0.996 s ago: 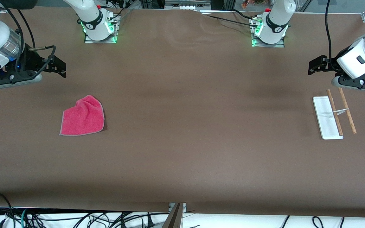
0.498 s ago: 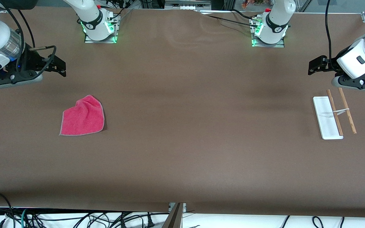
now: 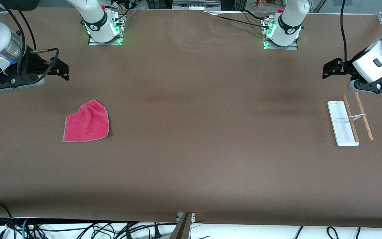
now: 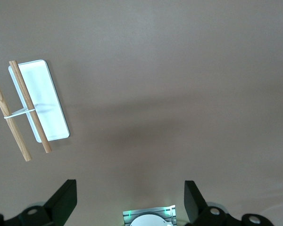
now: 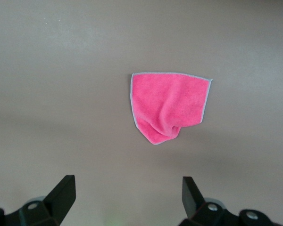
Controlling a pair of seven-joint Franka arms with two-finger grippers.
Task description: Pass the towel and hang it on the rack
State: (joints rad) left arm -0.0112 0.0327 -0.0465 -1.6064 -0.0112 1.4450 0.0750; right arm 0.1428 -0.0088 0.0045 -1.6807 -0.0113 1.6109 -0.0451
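The pink-red towel [image 3: 86, 122] lies rumpled and flat on the brown table toward the right arm's end, and the right wrist view also shows the towel [image 5: 170, 106]. My right gripper [image 3: 61, 69] hangs open over bare table, apart from the towel, with nothing between its fingers [image 5: 64, 188]. The rack [image 3: 338, 121] stands toward the left arm's end, a white base with two brown rods [image 3: 363, 116]. My left gripper [image 3: 328, 68] hovers open and empty over bare table beside the rack [image 4: 42, 101].
Both arm bases [image 3: 104, 31] [image 3: 281, 35] stand with green lights along the table's edge farthest from the front camera. Cables [image 3: 78, 230] hang below the table's front edge. The brown tabletop [image 3: 211, 126] stretches wide between towel and rack.
The right gripper has drifted very slightly in the front view. Towel, rack and left gripper have stayed where they were.
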